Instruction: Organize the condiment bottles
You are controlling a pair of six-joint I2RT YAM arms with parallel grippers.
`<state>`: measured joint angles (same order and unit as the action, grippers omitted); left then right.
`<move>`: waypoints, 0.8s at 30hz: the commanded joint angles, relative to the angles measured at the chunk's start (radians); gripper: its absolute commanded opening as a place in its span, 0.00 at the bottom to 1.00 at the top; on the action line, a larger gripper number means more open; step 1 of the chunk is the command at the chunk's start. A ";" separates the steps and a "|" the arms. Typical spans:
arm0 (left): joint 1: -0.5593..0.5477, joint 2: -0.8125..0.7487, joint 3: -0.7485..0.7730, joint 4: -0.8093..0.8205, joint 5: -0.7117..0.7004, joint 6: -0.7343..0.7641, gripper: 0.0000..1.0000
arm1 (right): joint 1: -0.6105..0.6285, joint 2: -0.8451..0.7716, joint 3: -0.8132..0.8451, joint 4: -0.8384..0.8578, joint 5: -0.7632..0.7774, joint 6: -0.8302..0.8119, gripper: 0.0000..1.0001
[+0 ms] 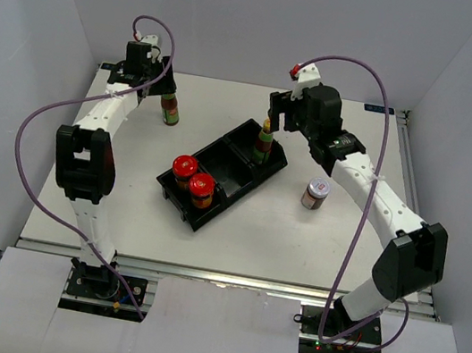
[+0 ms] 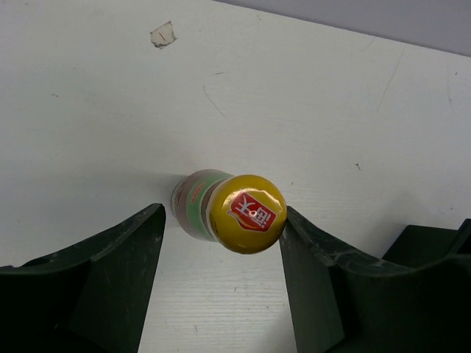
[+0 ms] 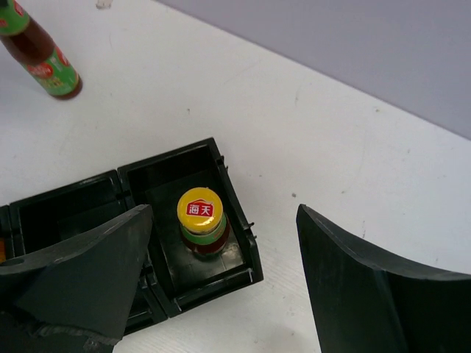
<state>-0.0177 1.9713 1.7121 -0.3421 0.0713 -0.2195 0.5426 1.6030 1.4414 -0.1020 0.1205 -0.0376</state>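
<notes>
White tabletop (image 1: 315, 244) (lightly scuffed) between plain pale grey walls (image 1: 271, 19), under even light.

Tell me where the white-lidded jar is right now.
In the top view, the white-lidded jar stands on the table right of the tray, outside it, just left of the right arm.

A black tray (image 1: 230, 168) with compartments lies diagonally at the middle of a white table (image 1: 296, 250), running from near left to far right. Pale walls (image 1: 271, 19) stand along the table's left, far and right sides. A small scrap (image 2: 163, 33) sits on the tabletop.
</notes>
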 commanded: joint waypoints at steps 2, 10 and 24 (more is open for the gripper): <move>-0.013 -0.004 -0.001 0.066 -0.007 0.041 0.69 | -0.004 -0.064 -0.024 0.062 0.036 -0.024 0.86; -0.033 0.013 -0.009 0.103 -0.044 0.068 0.52 | -0.006 -0.089 -0.057 0.086 0.077 -0.036 0.86; -0.116 0.035 0.069 0.013 -0.198 0.099 0.00 | -0.006 -0.109 -0.054 0.083 0.104 -0.020 0.86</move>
<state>-0.1075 2.0003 1.7240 -0.2684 -0.0908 -0.1155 0.5388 1.5420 1.3785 -0.0711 0.1962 -0.0596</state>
